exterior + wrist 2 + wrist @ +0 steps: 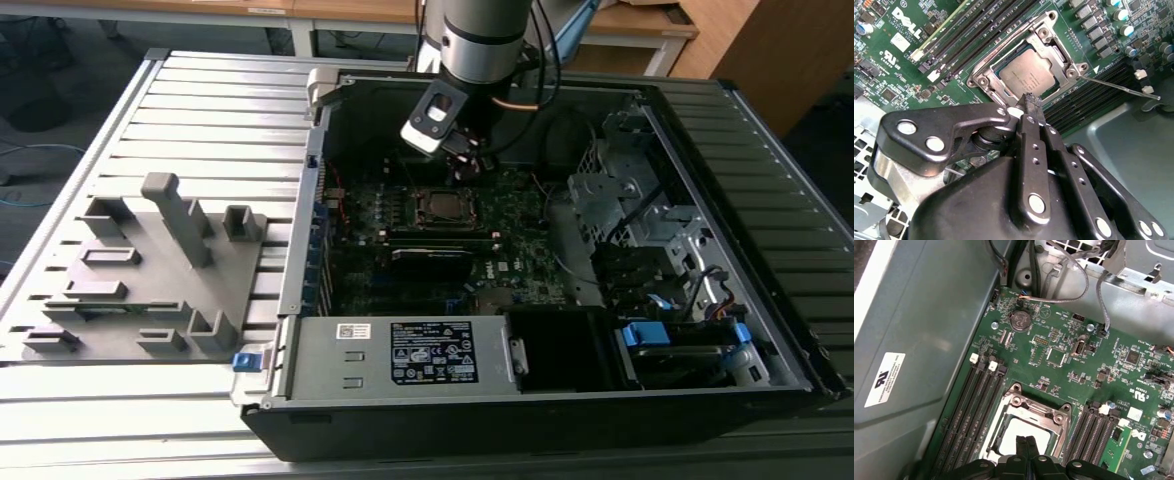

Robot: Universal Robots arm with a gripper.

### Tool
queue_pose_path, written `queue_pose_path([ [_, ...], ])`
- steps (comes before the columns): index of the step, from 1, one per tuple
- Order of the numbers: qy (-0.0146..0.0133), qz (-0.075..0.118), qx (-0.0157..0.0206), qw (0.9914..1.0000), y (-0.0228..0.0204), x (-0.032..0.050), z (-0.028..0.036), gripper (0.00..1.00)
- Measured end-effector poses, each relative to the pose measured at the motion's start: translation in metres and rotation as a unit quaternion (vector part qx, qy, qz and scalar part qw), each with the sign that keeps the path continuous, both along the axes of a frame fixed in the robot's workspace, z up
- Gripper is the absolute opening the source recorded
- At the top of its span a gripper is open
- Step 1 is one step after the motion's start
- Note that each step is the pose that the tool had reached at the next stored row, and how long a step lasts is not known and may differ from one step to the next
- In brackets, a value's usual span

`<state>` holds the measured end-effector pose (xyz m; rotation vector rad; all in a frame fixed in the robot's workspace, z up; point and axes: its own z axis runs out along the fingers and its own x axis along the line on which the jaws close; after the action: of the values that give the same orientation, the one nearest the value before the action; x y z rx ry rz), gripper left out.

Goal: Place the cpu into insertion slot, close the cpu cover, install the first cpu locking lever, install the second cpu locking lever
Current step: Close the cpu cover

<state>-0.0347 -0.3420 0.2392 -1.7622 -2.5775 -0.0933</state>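
Gripper: the gripper (1031, 101) has its jaws pressed together with nothing between them. Its tip is right over the cpu; I cannot tell whether it touches.
Cpu: the cpu (1026, 75) lies flat in its socket on the motherboard (521, 215), grey face up, in the part of the board toward the case's far wall.
Cpu cover: the cpu cover (1036, 409) lies down around the chip, whose face shows through the cut-out.
Lever: one thin locking lever (1119, 87) juts out from a socket corner, away from the frame.
Memory slots: black memory slots (979, 405) run beside the socket.
Case: the open computer case (534, 425) lies toward the bench (200, 110) edge on the exterior view's right.
Fixture: a grey fixture (147, 270) lies beside the case, near the opposite bench edge.
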Motion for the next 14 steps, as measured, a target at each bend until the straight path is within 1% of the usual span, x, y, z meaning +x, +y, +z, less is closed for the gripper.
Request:
queue_pose_path([
  [8,0.0,0.022,0.0,0.99975,0.0,0.0,0.0,0.11],
  [14,0.0,0.024,0.0,0.99972,0.0,0.0,0.0,0.11],
])
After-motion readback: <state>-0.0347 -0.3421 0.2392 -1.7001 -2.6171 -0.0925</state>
